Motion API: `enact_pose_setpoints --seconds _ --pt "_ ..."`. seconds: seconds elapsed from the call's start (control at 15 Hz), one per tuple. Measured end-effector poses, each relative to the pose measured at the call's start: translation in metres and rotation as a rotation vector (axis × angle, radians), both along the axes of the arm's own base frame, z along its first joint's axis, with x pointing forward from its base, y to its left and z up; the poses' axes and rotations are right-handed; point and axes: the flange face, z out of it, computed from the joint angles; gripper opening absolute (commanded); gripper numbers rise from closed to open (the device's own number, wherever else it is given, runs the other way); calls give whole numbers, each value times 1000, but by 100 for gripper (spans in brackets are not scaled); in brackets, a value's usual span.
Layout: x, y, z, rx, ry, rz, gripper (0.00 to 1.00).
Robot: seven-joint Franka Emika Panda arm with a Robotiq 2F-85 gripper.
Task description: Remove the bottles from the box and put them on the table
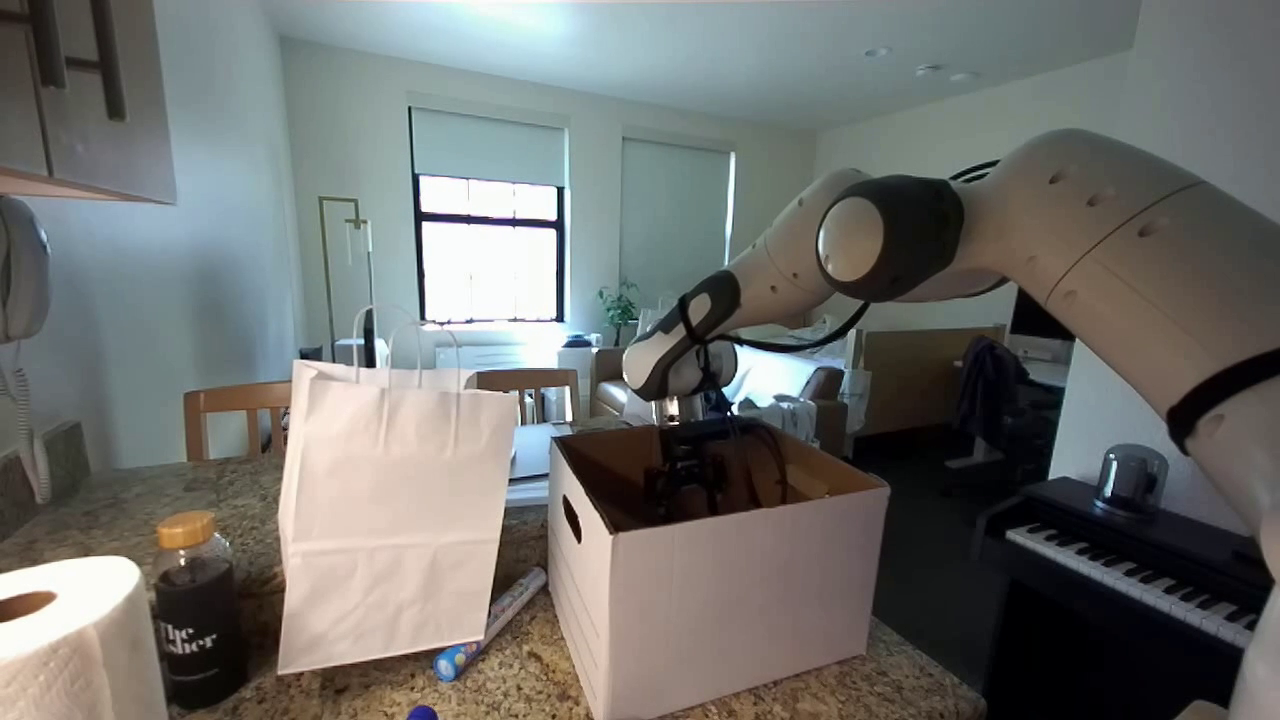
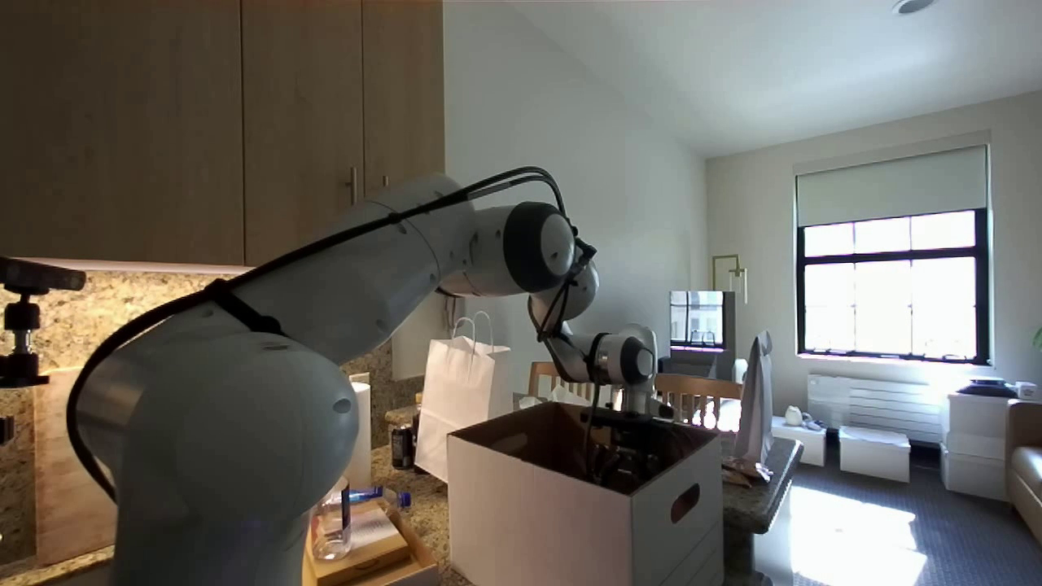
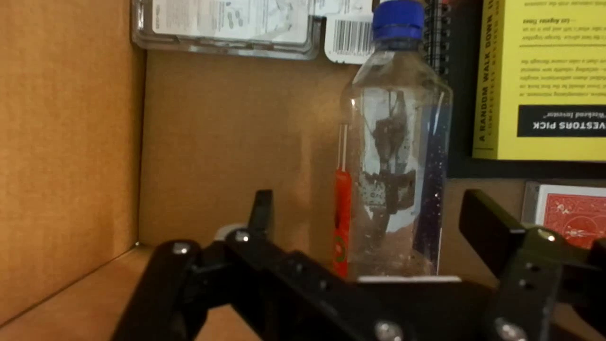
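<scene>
A clear plastic bottle with a blue cap (image 3: 398, 20) lies inside the box, its cap pointing to the top of the wrist view. My gripper (image 3: 369, 201) is open, one finger on either side of the bottle's lower body, with a gap at each side. A red strip (image 3: 342, 222) runs along the bottle's left edge. Both exterior views show the white box (image 1: 730, 600) on the speckled table (image 1: 522, 692), with the gripper reaching down into it. Outside the box, another clear bottle (image 2: 331, 525) stands near the arm's base.
Inside the box are a yellow book (image 3: 549, 80), a red card deck (image 3: 575, 213) and clear packaging (image 3: 227, 23). The brown box wall (image 3: 66, 142) rises at left. A white paper bag (image 1: 400, 520), a tube (image 1: 490, 625) and a dark jar (image 1: 200, 630) stand or lie nearby.
</scene>
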Motion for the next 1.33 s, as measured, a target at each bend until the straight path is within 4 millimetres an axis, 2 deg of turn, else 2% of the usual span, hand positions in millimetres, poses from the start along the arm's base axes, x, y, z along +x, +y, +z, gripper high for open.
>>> enact_pose_setpoints --seconds 0.27,0.47,0.67,0.87,1.07,1.2,1.33 --pt "7 2 -3 -8 -72 -34 100" --pt "3 8 -3 3 -119 -30 100" --pt "-9 25 1 25 -227 -11 100" --pt "-21 46 13 43 -382 -17 100" --pt "-42 59 17 53 -497 -56 100" --pt "-56 57 9 46 -521 -107 100" --pt "-65 44 -5 20 -511 -169 100"
